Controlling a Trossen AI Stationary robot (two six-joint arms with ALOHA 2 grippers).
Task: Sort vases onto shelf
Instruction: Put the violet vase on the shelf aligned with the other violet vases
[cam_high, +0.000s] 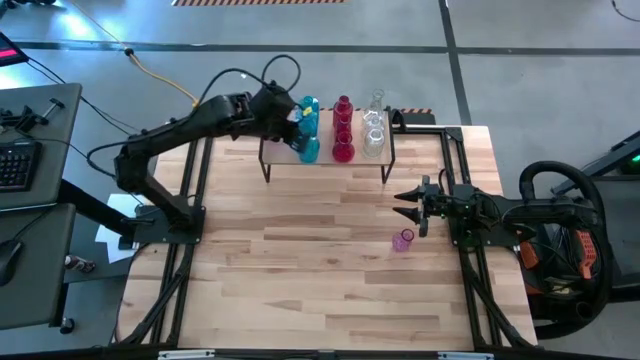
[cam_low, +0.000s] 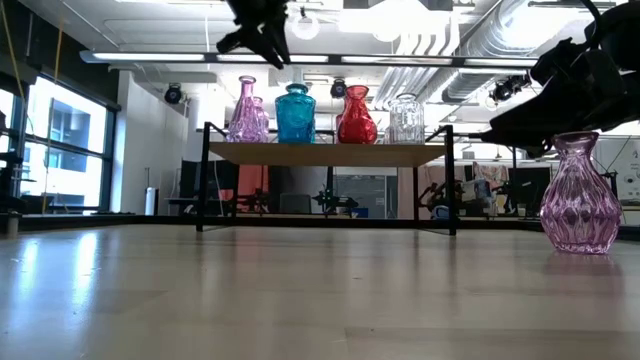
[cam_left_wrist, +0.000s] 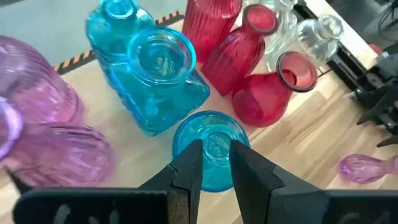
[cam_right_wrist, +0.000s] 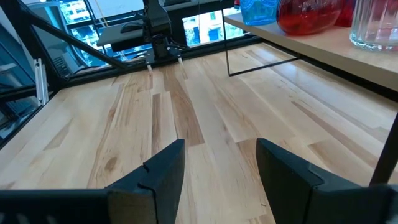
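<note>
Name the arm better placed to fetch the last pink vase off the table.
Right. The right gripper hangs open beside the pink vase on the table, while the left gripper is over the shelf.

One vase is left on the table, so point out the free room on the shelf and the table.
The shelf is crowded with vases; even its left end, beside the teal vases under the left gripper, holds pink ones. The table is bare in front of the shelf, left of the pink vase by the right gripper.
</note>
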